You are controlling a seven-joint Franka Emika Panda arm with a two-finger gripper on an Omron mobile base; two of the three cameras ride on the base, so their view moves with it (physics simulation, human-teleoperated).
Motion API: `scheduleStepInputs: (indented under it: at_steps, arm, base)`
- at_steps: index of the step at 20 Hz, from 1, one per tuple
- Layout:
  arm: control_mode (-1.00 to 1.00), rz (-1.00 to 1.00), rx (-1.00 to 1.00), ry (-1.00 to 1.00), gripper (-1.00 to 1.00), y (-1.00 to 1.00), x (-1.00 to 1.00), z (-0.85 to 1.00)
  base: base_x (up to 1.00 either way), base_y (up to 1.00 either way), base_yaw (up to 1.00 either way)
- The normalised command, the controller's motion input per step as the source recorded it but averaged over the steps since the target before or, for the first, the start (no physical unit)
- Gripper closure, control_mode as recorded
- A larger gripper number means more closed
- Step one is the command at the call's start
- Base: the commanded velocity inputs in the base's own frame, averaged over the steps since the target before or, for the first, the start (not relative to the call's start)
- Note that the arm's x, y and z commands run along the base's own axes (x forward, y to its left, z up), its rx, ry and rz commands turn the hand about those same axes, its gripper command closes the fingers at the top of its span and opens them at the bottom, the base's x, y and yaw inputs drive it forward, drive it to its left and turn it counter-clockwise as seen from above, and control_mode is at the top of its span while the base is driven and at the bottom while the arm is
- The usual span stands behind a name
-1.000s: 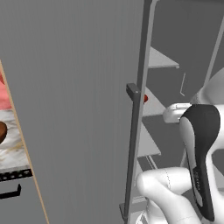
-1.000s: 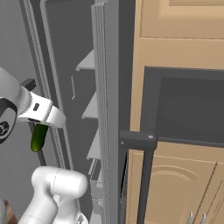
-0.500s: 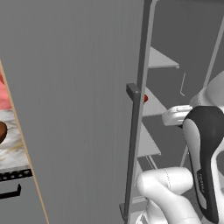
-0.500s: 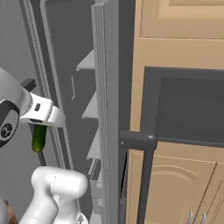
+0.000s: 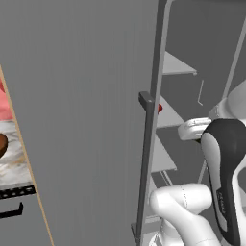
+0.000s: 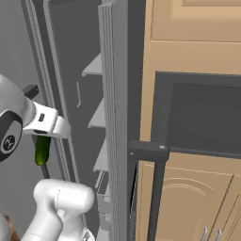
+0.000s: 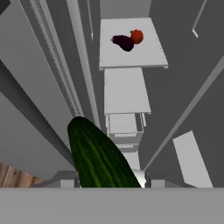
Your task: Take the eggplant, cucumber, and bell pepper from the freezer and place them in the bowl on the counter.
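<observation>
My gripper (image 7: 107, 181) is shut on the cucumber (image 7: 98, 157), a dark green length that points away from the hand. From the right base view the cucumber (image 6: 42, 149) hangs below the white hand, in front of the open freezer (image 6: 80, 70). The eggplant (image 7: 124, 42) and the red bell pepper (image 7: 137, 36) lie touching on a light grey shelf (image 7: 131, 57) deep inside. A red bit of the bell pepper (image 5: 159, 108) peeks past the door edge. The bowl (image 5: 2, 144) sits on the counter (image 5: 12, 161) at far left.
The freezer's open grey door (image 5: 72, 96) with its long bar handle (image 5: 146, 158) stands between the arm and the counter. Tan cabinets (image 6: 188, 61) and a dark recess with a bar handle (image 6: 155, 188) flank the freezer on the right. Several shelves step down inside.
The hand holding the cucumber has sunk slightly and the dark forearm has swung a little to the right in the left base view. The vegetables on the shelf have not moved.
</observation>
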Motion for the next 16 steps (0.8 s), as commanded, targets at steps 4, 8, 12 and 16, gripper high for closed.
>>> scheduleStepInputs:
  at_steps: [4, 8, 12, 16]
  arm:
    - [1.0, 0.0, 0.0, 0.0, 1.0, 0.0, 0.0, 0.0]
    - [1.0, 0.0, 0.0, 0.0, 1.0, 0.0, 0.0, 0.0]
    - [1.0, 0.0, 0.0, 0.0, 1.0, 0.0, 0.0, 0.0]
    - [1.0, 0.0, 0.0, 0.0, 1.0, 0.0, 0.0, 0.0]
  base:
    - [-0.45, 0.0, 0.0]
    - [-0.94, 0.0, 0.0]
    - [-0.76, 0.33, 0.0]
    - [-0.6, 0.68, 0.0]
